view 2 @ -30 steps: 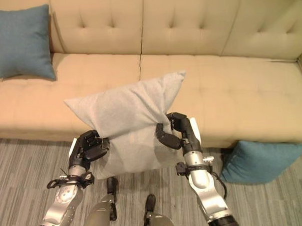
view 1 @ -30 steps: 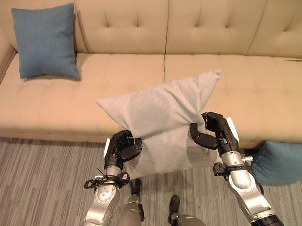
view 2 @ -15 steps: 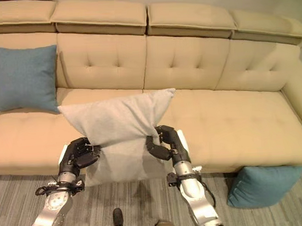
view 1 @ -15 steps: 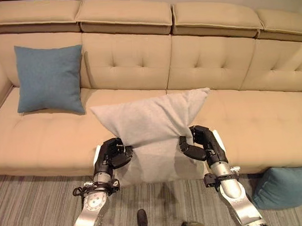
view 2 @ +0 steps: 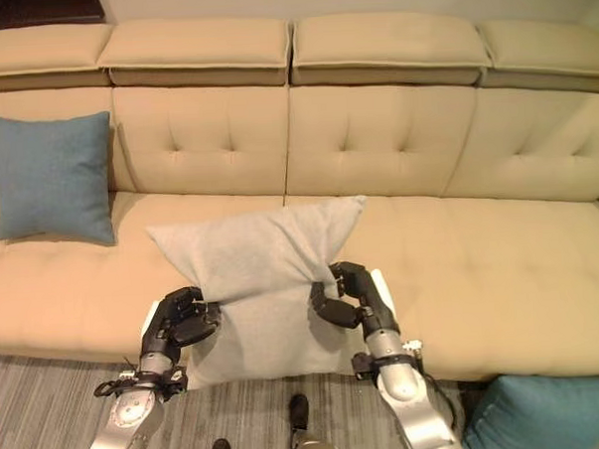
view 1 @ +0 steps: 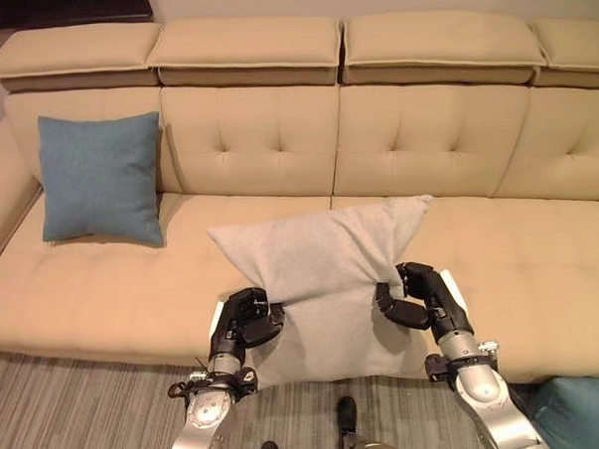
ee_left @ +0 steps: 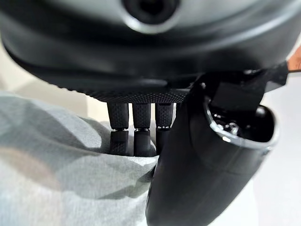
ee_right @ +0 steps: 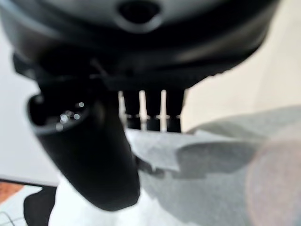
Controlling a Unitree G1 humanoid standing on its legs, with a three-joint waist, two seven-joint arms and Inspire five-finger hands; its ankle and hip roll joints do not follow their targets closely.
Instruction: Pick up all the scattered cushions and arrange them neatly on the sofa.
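I hold a light grey cushion [view 1: 321, 268] in front of the beige sofa [view 1: 455, 138], over the front edge of its middle seat. My left hand [view 1: 246, 319] is shut on the cushion's left edge and my right hand [view 1: 414, 297] on its right edge. In the left wrist view my fingers [ee_left: 134, 127] and thumb curl into the grey cloth [ee_left: 56, 174]; the right wrist view shows the same pinch on the cushion [ee_right: 211, 165]. A blue cushion [view 1: 101, 175] leans upright against the sofa back at the far left. A teal cushion [view 2: 541, 413] lies on the floor at the lower right.
The sofa's middle and right seats [view 1: 540, 264] are bare. Grey striped carpet [view 1: 79, 413] runs along the sofa's front. The left armrest [view 1: 0, 188] rises beside the blue cushion.
The camera has tilted up, so more of the sofa back shows. Both hands keep their hold on the grey cushion, which now sits slightly higher and closer to the seat.
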